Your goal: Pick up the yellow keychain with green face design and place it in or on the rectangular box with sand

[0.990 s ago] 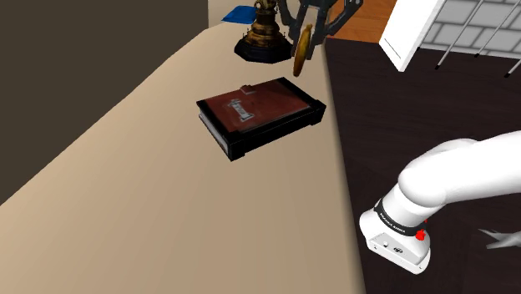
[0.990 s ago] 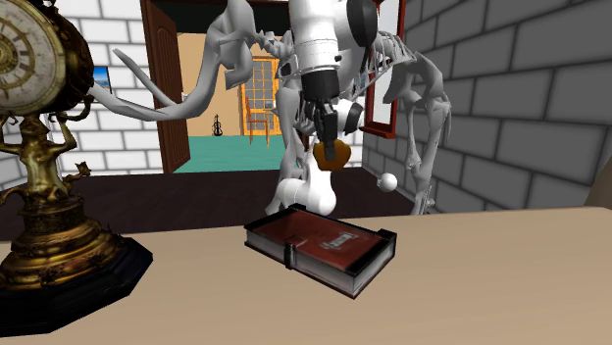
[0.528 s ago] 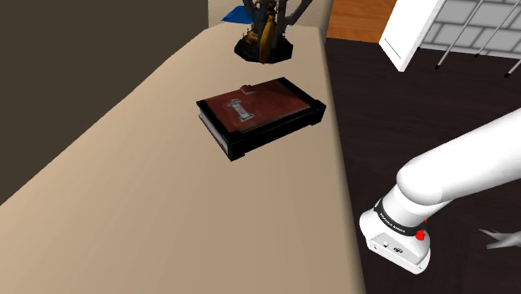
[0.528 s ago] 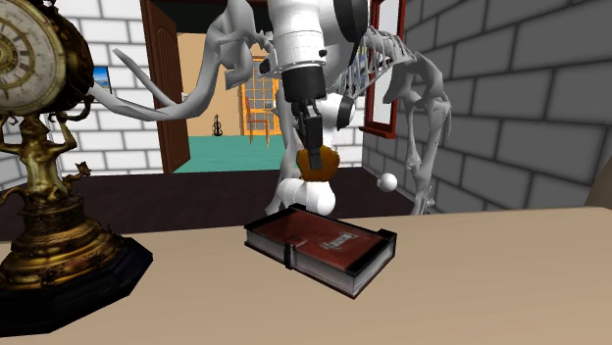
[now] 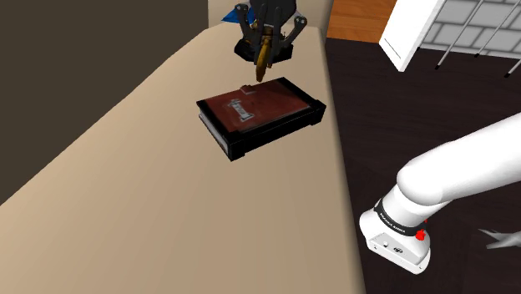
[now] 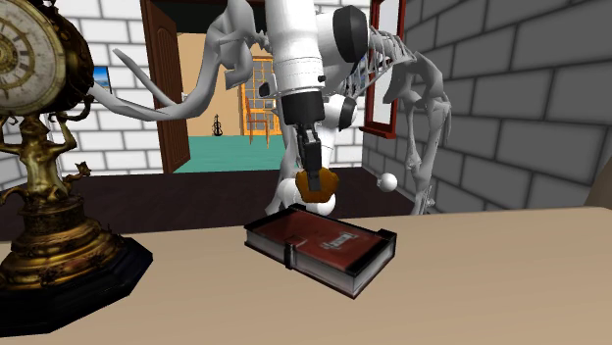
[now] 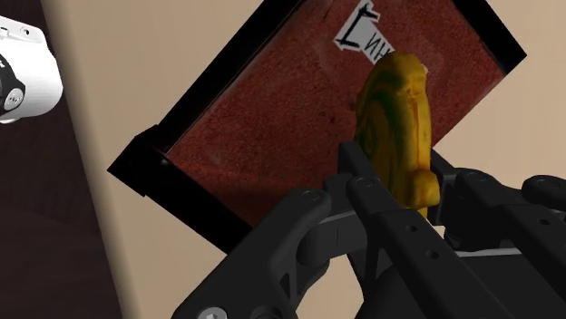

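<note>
Between the claw's two black fingers sits the yellow keychain with green markings, pinched on both sides and hanging in the air over the rectangular box, clear of its surface. From the wrist view the keychain lies over the reddish-brown, sandy filling, close to the white mark at one end of the box. From the shoulder view the keychain hangs edge-on under the claw, above the far end of the box. From the second exterior view the keychain is well above the box, gripped by the claw, which points straight down from the white arm. The box has a black frame and lies flat on the beige table. An ornate brass clock on a black base stands on the table at the second exterior view's left, well apart from the box. Behind the arm rises a large white skeleton with tusks
</note>
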Available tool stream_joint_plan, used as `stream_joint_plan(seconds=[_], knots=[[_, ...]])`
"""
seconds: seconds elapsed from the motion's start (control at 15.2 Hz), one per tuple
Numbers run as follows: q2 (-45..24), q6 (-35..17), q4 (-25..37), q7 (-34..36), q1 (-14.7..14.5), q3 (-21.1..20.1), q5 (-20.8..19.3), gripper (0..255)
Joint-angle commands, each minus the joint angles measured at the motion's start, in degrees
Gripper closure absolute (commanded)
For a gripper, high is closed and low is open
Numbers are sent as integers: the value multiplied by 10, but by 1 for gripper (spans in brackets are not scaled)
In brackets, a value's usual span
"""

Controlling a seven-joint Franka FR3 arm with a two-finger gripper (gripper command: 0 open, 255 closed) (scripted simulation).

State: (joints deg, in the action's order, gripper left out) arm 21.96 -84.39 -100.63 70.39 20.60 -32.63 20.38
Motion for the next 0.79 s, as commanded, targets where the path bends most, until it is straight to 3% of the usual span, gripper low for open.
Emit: stream_joint_plan(seconds=[0.0, 0.2, 0.73], knots=[[10, -15, -25, -7, -2, 2, 4, 255], [20, -39, -59, -15, -4, 2, 9, 255], [20, -39, -59, -15, -4, 2, 9, 255]])
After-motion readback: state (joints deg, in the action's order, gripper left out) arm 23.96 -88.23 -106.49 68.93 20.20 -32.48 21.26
